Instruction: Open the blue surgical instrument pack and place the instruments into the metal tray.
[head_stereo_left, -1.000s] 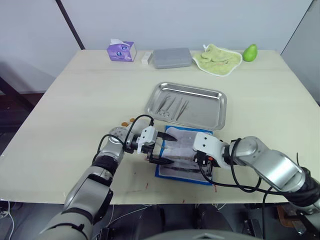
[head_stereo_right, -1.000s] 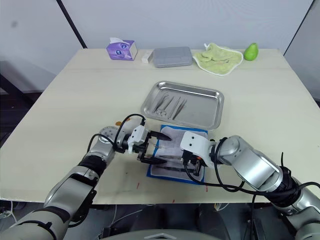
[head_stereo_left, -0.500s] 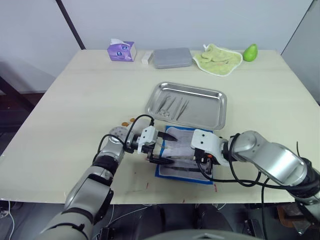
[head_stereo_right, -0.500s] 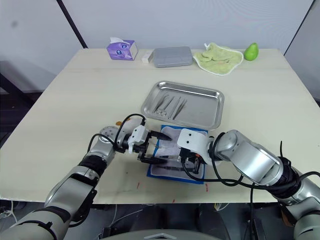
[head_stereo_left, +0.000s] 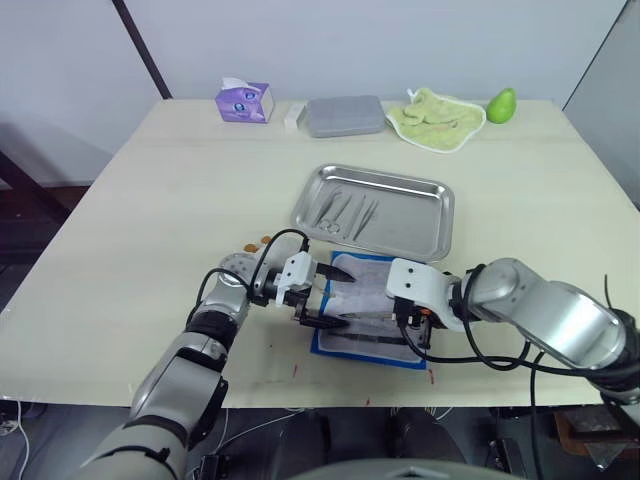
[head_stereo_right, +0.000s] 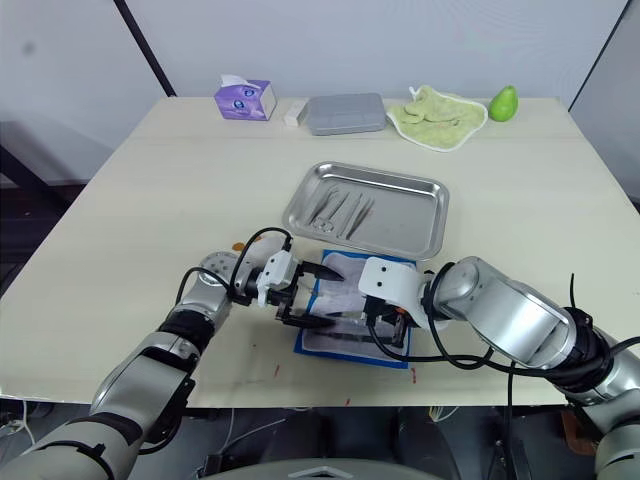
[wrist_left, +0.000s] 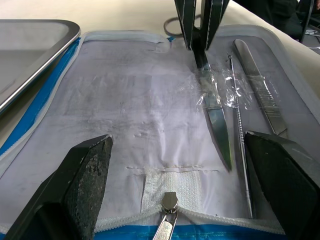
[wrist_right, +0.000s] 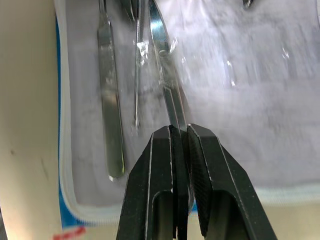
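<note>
A: Right gripper (wrist_right: 179, 131), own wrist view: fingers closed on the handle of steel scissors (wrist_right: 166, 90) that lie on the pale lining of the opened blue pack (wrist_right: 61, 150). A slim probe (wrist_right: 137, 65) and a flat handle (wrist_right: 111, 125) sit just beside them, under clear film.

B: Risk?

A: My judgement: the scissors' far end seems tucked under the film, so a straight lift could drag the lining up, or the thin steel could slide out of the pinch. The neighbouring tools are close enough to get nudged.

B: Left wrist view?

A: Left gripper (wrist_left: 182, 190) spread wide, one finger on each side of the pack's edge, zipper pull (wrist_left: 167, 220) between them. The right gripper's fingers are closed on the scissors' handle at the far side of the lining. Tray rim (wrist_left: 45, 60) is just past the pack's side.

B: Head views?

A: Pack lies open near the table's (head_stereo_left: 150, 200) front edge, both grippers over it: left at its left edge, right at its right half. Metal tray (head_stereo_left: 420, 235) is just behind the pack, nearly touching it, with a few instruments (head_stereo_left: 345, 212) already in its left half. The scissors must travel a short way back to reach it. Tissue box (head_stereo_left: 243, 102), grey box (head_stereo_left: 344, 115), green cloth (head_stereo_left: 435, 120) and pear (head_stereo_left: 500, 104) are well apart, along the far edge.
</note>
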